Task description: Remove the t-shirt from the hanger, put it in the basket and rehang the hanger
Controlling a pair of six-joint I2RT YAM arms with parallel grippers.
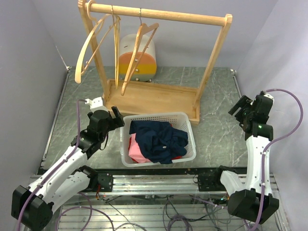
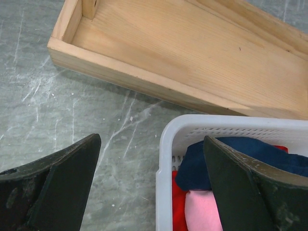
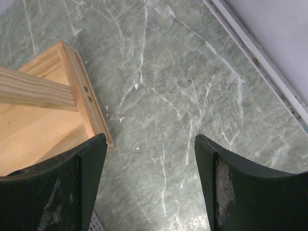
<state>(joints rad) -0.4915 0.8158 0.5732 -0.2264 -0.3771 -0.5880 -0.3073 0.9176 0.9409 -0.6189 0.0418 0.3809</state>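
The whole table [image 1: 216,139] is seen from high above and behind the arms [image 1: 72,163]. The basket's [image 2: 216,122] far left corner and the rack base [image 2: 192,57] are seen close up, past the left gripper [image 2: 151,139]. The same rack base's right end and the table's right edge are seen past the right gripper [image 3: 149,137].

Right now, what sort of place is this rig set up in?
Probably a lab test cell staged for laundry work: plain walls boxing in a marble-patterned tabletop, a wooden garment rack with bare hangers, and a white laundry basket of clothes.
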